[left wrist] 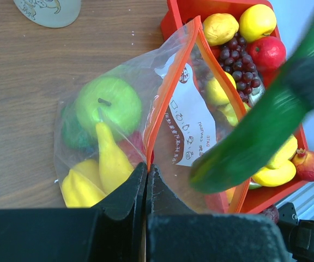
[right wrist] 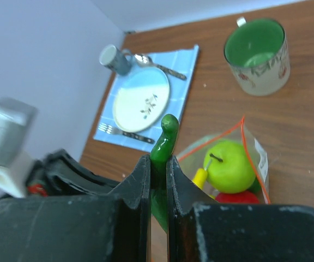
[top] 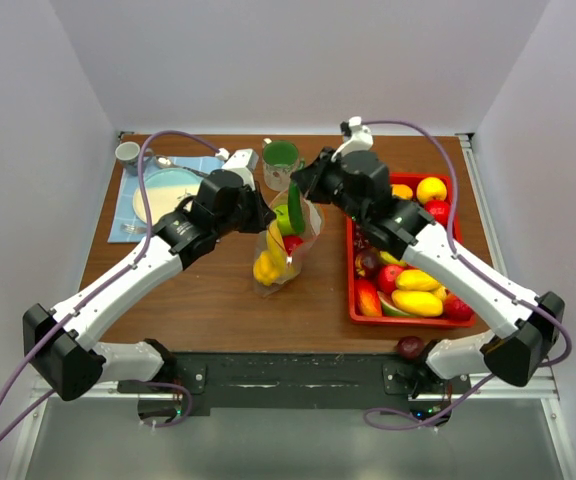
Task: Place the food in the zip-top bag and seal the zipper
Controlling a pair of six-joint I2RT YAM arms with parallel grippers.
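The clear zip-top bag (top: 280, 250) stands mid-table, mouth up, holding a green apple (left wrist: 109, 103), yellow pieces (left wrist: 110, 158) and something red. My left gripper (left wrist: 146, 166) is shut on the bag's orange-red zipper strip (left wrist: 165, 103), holding the mouth open. My right gripper (right wrist: 158, 162) is shut on a long green vegetable (right wrist: 165, 139) and holds it above the bag's mouth; it shows in the left wrist view (left wrist: 255, 131) and the top view (top: 295, 203). More toy fruit (top: 418, 280) lies in the red tray (top: 352, 300).
A green-lined mug (top: 280, 160) stands behind the bag. A plate (top: 163, 190) on a blue mat with cutlery and a small grey cup (top: 128, 153) sit at the back left. A dark purple fruit (top: 409, 347) lies at the table's near edge.
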